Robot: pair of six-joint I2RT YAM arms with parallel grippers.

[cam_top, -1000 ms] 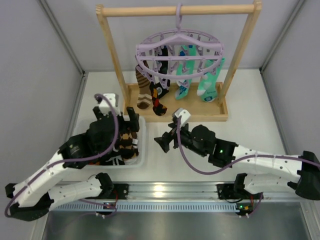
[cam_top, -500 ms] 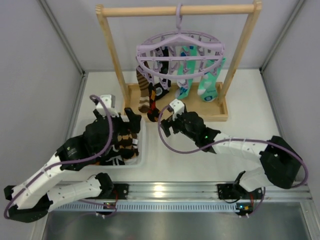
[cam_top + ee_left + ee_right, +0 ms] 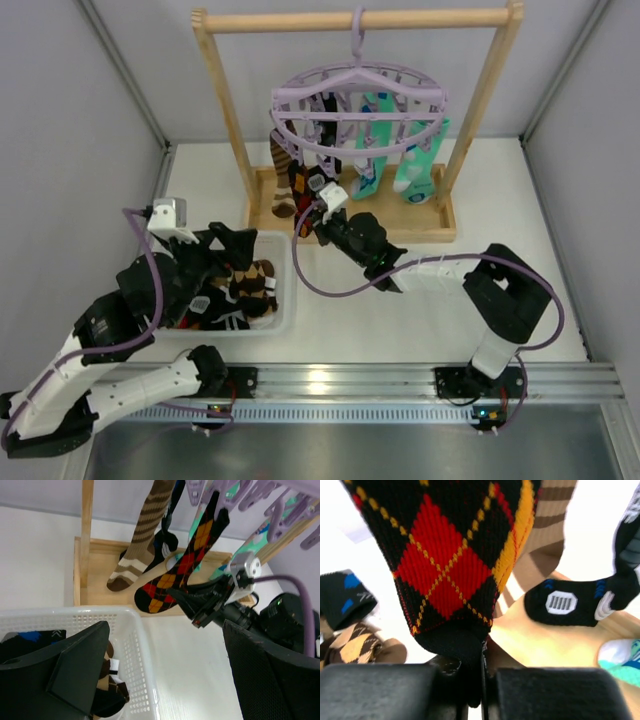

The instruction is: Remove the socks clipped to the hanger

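Note:
The lavender hanger [image 3: 360,95] hangs from a wooden rail with several socks clipped to it. A black, red and orange argyle sock [image 3: 455,555] [image 3: 185,565] dangles at its front left. My right gripper [image 3: 482,680] [image 3: 306,222] is shut on that sock's black toe. Behind it hang a brown striped sock [image 3: 140,555] and a dark sock [image 3: 570,600]. Teal-mint socks [image 3: 415,165] hang on the right side. My left gripper [image 3: 170,675] [image 3: 235,248] is open over the basket's right end, holding nothing.
A white mesh basket [image 3: 285,300] at the near left holds several loose socks [image 3: 250,285]. The wooden frame [image 3: 225,110] stands on a tray-like base [image 3: 400,225] at the back. Grey walls close in both sides.
My right arm has reached forward to the hanger and its jaws have shut on the argyle sock's toe. My left arm has drawn back to the left over the basket.

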